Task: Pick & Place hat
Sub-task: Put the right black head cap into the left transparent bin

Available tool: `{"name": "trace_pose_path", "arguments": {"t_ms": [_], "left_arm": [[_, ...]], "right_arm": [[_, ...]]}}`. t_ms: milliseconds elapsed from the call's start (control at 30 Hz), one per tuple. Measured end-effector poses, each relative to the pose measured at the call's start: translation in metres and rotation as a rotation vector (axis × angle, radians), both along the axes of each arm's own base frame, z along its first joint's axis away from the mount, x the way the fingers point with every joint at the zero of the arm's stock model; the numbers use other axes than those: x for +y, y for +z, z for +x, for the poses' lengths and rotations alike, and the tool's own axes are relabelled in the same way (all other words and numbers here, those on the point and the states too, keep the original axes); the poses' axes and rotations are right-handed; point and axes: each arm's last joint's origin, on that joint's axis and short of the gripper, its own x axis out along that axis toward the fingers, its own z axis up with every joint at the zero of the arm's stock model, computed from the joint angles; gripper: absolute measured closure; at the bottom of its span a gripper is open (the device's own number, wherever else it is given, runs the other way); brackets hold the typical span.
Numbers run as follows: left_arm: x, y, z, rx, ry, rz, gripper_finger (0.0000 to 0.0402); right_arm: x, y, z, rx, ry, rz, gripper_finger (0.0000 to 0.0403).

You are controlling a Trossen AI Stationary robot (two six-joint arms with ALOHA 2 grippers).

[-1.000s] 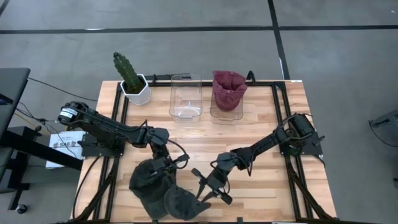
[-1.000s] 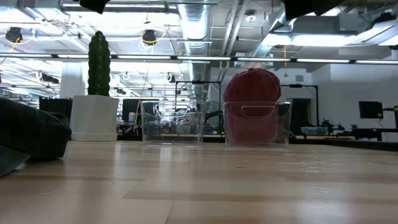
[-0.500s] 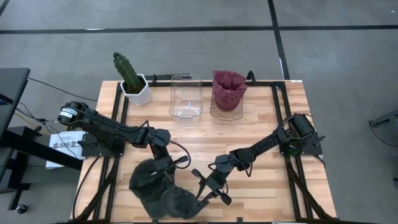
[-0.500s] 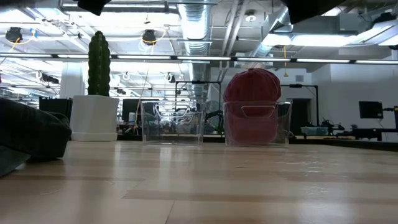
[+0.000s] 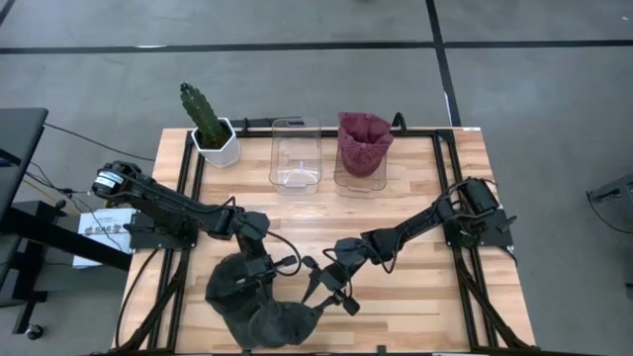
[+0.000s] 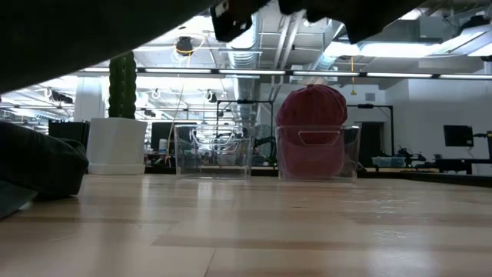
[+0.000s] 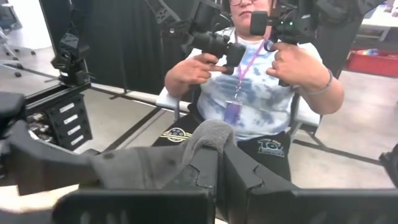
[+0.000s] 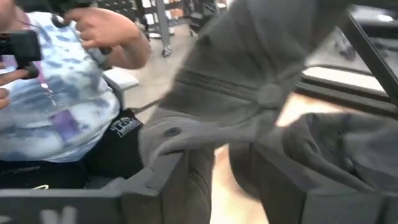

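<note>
A dark grey hat [image 5: 242, 292] lies bunched at the table's near left, and the low view shows part of it resting on the wood [image 6: 38, 165]. My left gripper [image 5: 269, 267] is shut on a raised fold of another dark hat. Just to the hat's right, my right gripper [image 5: 315, 292] is open. Its fingers stand on either side of a hanging part of the hat's crown [image 8: 249, 74], below the top button [image 8: 270, 96]. My left gripper pinches a raised fold of the hat's cloth [image 7: 211, 132] between its two fingers. The fingers come nearly level from the table's far side. The rest of the hat hangs in the air. My right gripper has a strip of the hat [image 8: 200, 168] lying against one open finger [image 8: 168, 186]. The other finger stands clear of it.
At the far side, a maroon hat [image 5: 363, 138] sits in a clear container [image 5: 341, 180], next to a second clear container [image 5: 296, 153]. A potted cactus [image 5: 208, 124] stands far left. Dark shapes fill the top of the low view. A person sits beyond the table's near edge.
My right gripper has opened and gone a little toward the table's far side and down, letting go of the hat's crown, which has sunk against the rest of the hat. My left gripper has rolled about its own line while staying shut on its fold.
</note>
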Motion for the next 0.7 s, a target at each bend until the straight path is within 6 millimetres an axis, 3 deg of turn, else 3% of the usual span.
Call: {"name": "trace_pose_path", "arguments": {"t_ms": [267, 700], "left_arm": [[-0.010, 0.000, -0.005, 0.005, -0.036, -0.002, 0.0393], [-0.027, 0.000, -0.013, 0.029, -0.088, -0.007, 0.0394]], "right_arm": [[-0.016, -0.005, 0.005, 0.043, -0.124, -0.038, 0.0177], [-0.053, -0.008, 0.015, 0.091, -0.219, -0.024, 0.0180]]}}
